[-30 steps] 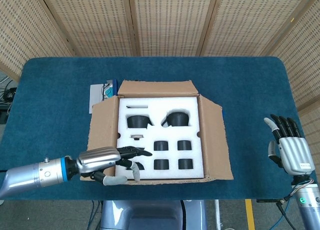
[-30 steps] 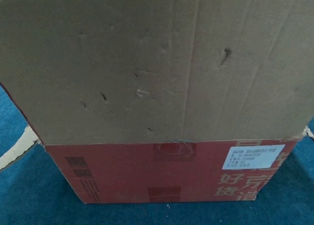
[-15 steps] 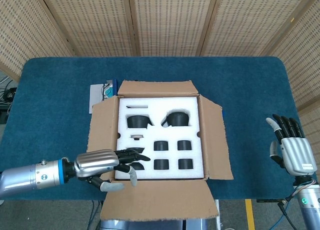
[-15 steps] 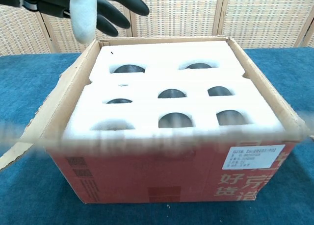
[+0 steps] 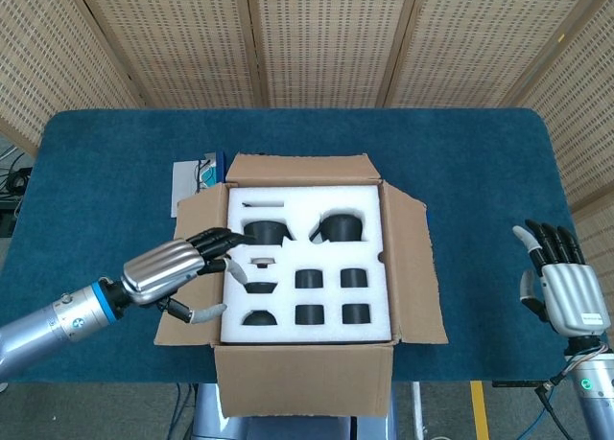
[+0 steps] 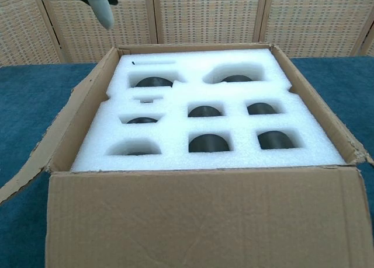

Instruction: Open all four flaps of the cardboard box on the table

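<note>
While the left hand (image 5: 171, 270) hovers, the cardboard box (image 5: 309, 258) lies beside it — open.

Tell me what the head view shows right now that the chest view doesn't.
Only the head view shows the right hand open at the table's right edge, the whole left hand over the left flap, and a white leaflet behind the box. Both views show the near flap's face folded out. Both show the cardboard box with white foam.

The top of the cardboard box (image 5: 307, 267) is left open, filled by white foam (image 5: 307, 267). Bare counter (image 5: 489, 220) is seen at its right; papers (image 5: 192, 183) lie beside its far-left corner.
</note>
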`<state>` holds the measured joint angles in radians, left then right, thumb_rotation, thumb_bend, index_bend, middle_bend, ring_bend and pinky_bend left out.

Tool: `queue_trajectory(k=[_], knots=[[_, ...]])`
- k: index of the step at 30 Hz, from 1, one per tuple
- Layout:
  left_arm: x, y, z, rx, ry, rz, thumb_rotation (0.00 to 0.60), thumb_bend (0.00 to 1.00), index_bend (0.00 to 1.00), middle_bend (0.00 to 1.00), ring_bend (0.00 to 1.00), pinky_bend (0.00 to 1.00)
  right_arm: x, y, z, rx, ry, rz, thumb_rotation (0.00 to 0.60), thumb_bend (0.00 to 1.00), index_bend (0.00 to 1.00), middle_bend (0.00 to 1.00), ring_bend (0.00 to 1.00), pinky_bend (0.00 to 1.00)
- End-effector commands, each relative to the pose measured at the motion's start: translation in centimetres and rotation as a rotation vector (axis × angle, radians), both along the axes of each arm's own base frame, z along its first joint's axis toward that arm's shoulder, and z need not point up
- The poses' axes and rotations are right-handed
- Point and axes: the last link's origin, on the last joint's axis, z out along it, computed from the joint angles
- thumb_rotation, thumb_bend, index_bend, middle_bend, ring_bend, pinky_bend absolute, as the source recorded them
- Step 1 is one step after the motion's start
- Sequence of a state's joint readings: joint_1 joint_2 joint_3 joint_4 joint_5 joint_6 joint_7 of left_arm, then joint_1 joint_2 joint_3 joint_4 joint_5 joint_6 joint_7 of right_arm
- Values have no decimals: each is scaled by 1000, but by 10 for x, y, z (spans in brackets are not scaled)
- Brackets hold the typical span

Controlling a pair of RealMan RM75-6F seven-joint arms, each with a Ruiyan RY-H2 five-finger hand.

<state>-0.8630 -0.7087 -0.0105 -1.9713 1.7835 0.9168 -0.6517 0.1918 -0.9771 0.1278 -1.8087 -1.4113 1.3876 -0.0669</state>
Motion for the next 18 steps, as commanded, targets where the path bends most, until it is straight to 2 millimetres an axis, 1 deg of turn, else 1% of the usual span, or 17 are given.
queue_trajectory(k=[1, 3, 5, 7, 16, 18], knots=[[-42, -1, -2, 273, 6, 137, 455, 397, 155, 0, 0, 0, -1, -1, -1, -2, 5, 2, 600, 775, 102, 68, 0, 0], [-54, -3, 0, 359, 22, 159, 482, 396, 104, 0, 0, 0, -1, -2, -1, -6, 9, 3, 600, 774, 102, 68, 0, 0], [-71, -8, 1, 471, 54, 206, 483, 395, 81, 0, 0, 0, -3, -3, -2, -9, 11, 1, 600, 775, 102, 68, 0, 0], [-83, -14, 0, 535, 72, 247, 487, 394, 71, 0, 0, 0, -5, -3, -3, -11, 12, -2, 600, 775, 102, 68, 0, 0], [-132, -45, 6, 671, 169, 389, 491, 391, 64, 0, 0, 0, -9, -2, -6, -43, 33, -6, 600, 774, 102, 63, 0, 0], [-139, -51, 6, 686, 181, 415, 493, 389, 64, 0, 0, 0, -10, 0, -7, -50, 38, -8, 600, 775, 102, 62, 0, 0]])
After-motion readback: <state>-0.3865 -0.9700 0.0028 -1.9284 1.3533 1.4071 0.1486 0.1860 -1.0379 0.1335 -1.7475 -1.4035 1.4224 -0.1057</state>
